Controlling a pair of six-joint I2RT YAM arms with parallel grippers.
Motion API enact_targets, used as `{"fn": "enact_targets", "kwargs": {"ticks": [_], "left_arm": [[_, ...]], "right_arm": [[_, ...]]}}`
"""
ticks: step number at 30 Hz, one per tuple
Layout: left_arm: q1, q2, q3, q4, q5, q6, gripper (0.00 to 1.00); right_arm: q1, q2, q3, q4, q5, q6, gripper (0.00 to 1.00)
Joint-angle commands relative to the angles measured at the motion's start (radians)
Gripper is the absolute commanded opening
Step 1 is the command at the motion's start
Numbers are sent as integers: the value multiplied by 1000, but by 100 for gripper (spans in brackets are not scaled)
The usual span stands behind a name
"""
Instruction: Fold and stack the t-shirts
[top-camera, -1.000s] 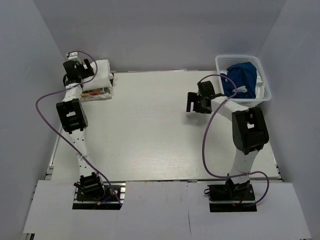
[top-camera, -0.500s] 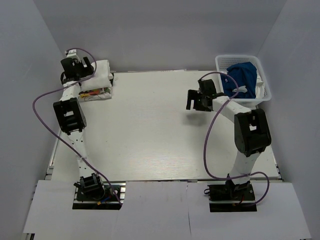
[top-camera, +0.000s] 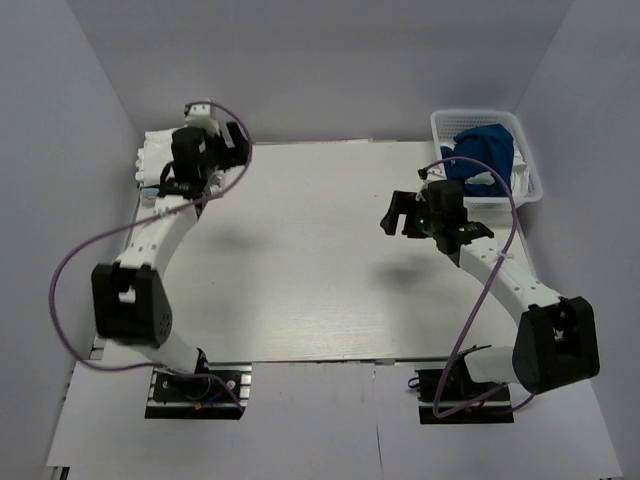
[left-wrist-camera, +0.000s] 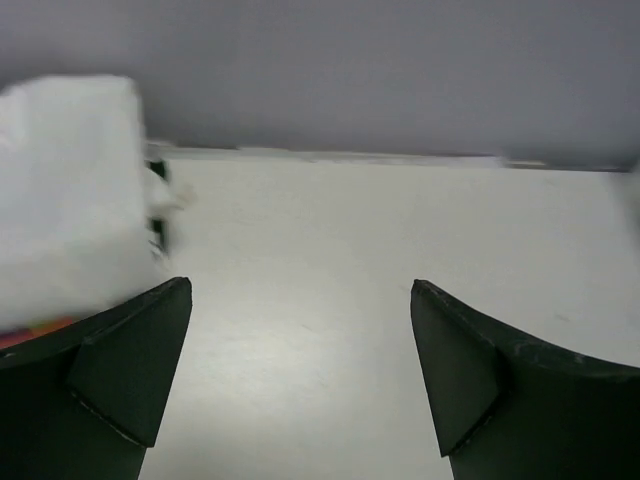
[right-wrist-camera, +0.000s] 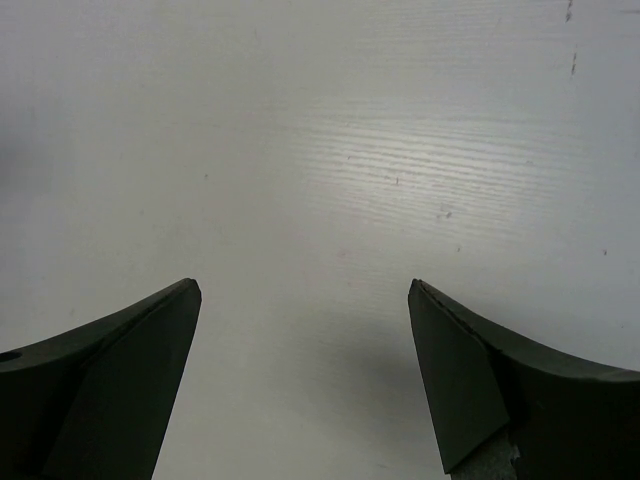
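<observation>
- We see the table (top-camera: 300, 280) as matt, pale wood grain.
- We read the basket (top-camera: 476, 113) as white latticed plastic.
- To us the blue t-shirt (top-camera: 485, 148) and the white t-shirts (top-camera: 155, 160) look like soft matt cloth.

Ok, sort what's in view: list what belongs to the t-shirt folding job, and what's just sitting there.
Job:
- folded white t-shirt stack, far left corner
- blue t-shirt, crumpled in the basket

Just there:
- white basket
- table
</observation>
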Motion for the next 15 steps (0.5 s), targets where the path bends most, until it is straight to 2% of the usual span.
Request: {"fn": "enact_targets", "kwargs": {"ticks": [1,2,4,7,11,15], "left_arm": [[-98,-329,-400,36,28,-255,100],[-126,-400,-483,51,79,-289,100],[-187,-579,-675,52,97,-400,100],[-310,-748,-840,-11,121,-466,100],[-369,-882,-888,-271,-20,-494,100],[-392,-936,-879,-381,-98,-494,100]], "right_arm": [[3,-102,-76,47,-72,17,90],[2,-119,-105,50,-80,20,90],[0,-182,-162,37,-114,39,90],[0,-263,-248,43,-195,59,90],[-2,-394,-380,114,-218,83,90],[0,-486,-460,126,-188,92,90]]}}
